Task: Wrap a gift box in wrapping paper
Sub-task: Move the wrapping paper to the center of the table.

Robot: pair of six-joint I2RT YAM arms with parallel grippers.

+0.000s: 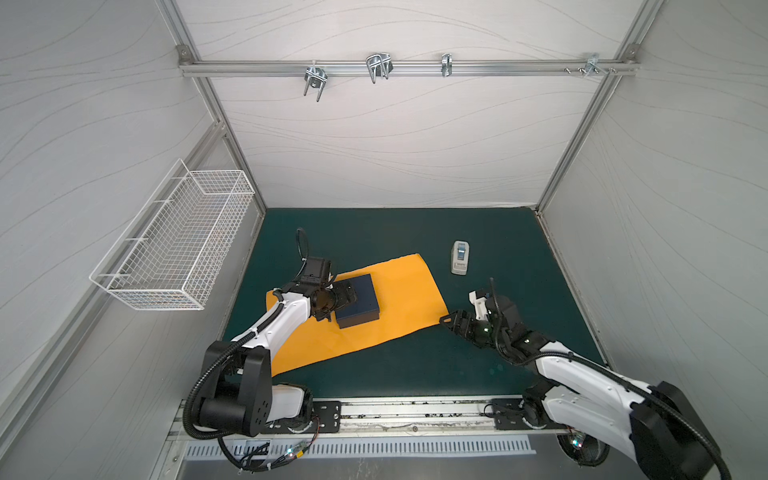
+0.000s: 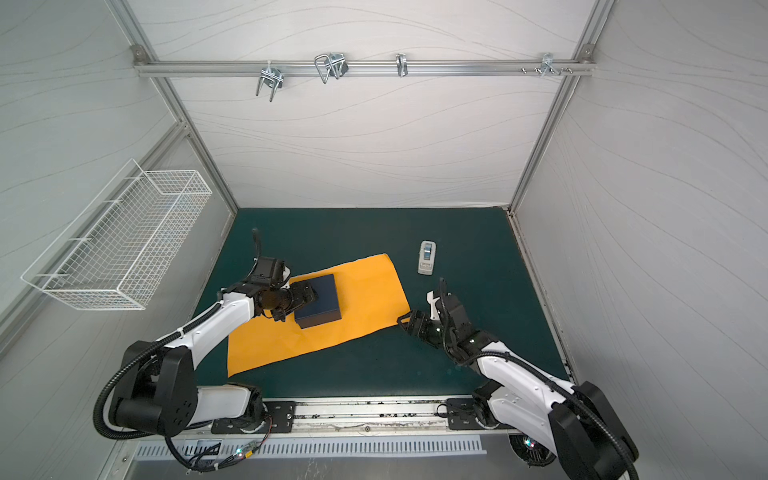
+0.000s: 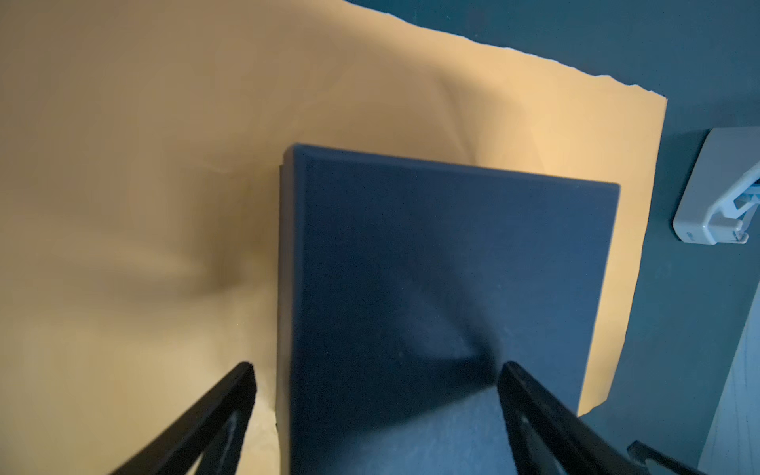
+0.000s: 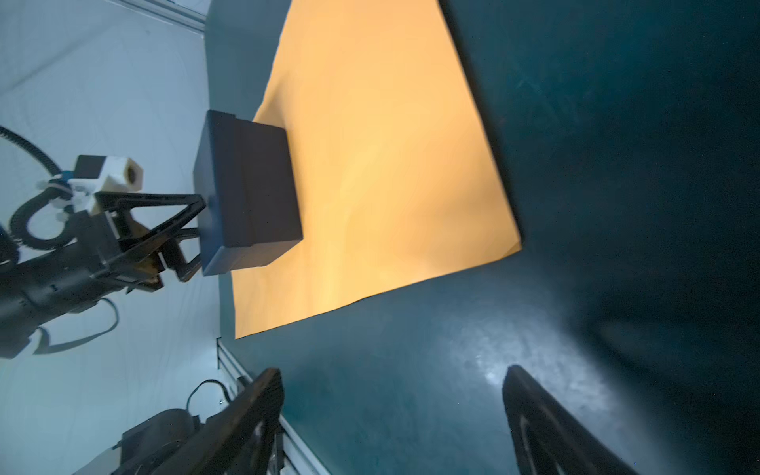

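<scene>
The dark navy gift box (image 1: 359, 301) (image 2: 322, 301) lies on the middle of the orange-yellow wrapping paper (image 1: 399, 291) (image 2: 365, 299), which lies flat and slanted on the green mat. My left gripper (image 1: 347, 293) (image 2: 307, 293) is open at the box's left edge. In the left wrist view its jaws (image 3: 376, 366) stand wide, one finger over the gift box (image 3: 432, 267) and one over the wrapping paper (image 3: 164, 164). My right gripper (image 1: 446, 323) (image 4: 392, 370) is open and empty, low over the mat just off the paper's right corner.
A small white-grey tape dispenser (image 1: 460, 257) (image 2: 427, 257) stands on the mat behind the paper's right end. A white wire basket (image 1: 178, 237) hangs on the left wall. Metal hooks (image 1: 378, 66) hang from the back rail.
</scene>
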